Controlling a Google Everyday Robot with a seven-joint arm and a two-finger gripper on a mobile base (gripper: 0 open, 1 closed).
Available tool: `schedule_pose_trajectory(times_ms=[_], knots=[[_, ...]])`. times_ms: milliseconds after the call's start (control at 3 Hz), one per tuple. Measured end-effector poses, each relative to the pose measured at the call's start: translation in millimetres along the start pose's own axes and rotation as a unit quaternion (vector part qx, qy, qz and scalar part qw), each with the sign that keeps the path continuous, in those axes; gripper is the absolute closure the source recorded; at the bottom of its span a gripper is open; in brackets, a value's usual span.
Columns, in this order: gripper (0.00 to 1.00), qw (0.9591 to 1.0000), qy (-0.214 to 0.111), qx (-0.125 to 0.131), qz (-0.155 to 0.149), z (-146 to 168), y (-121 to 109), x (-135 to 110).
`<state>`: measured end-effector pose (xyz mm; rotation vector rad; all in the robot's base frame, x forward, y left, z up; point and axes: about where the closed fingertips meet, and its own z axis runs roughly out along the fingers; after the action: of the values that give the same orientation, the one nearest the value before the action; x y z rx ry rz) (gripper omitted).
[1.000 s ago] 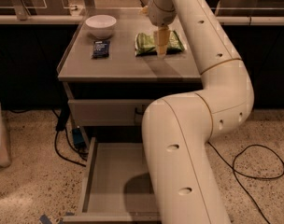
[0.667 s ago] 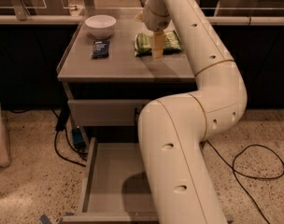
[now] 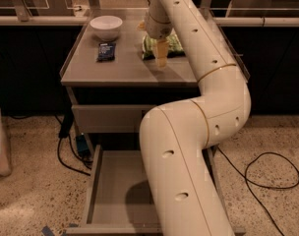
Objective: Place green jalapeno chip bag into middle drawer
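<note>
Plainly, the task is judged to be at an early stage. The bag is seen lying flat on the tabletop, toward its back right. It is well apart from the drawer, which is pulled out wide below, close to the floor. So 1 step can be counted as done: the drawer is open and ready to receive. 3 are left, as far as can be judged: the bag must be grasped, carried down past the tabletop edge, and let go inside the drawer.

The gripper is held pointing down at the bag's left end, at or just above the tabletop. Whether contact is made cannot be told, but the gripper is open. The bag is not seen lifted. Much of the bag's right part and the drawer's right side is hidden by the arm.

No writing can be read. On the part of the green bag that shows, no brand name or lettering is made out. The blue packet is laid left of the bag and in front of the white bowl. It bears small light print that cannot be read either.
</note>
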<state>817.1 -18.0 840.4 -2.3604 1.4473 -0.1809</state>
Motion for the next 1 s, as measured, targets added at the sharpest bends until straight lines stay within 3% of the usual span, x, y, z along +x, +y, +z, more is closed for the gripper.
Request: schedule_pose_trajectory(times_ms=[333,1000], knots=[[0.0,1.0,0.0,-0.009,-0.004,7.2,1.3,-3.5],[0.47,0.9999,0.0,-0.01,-0.005,7.9,1.5,-3.8]])
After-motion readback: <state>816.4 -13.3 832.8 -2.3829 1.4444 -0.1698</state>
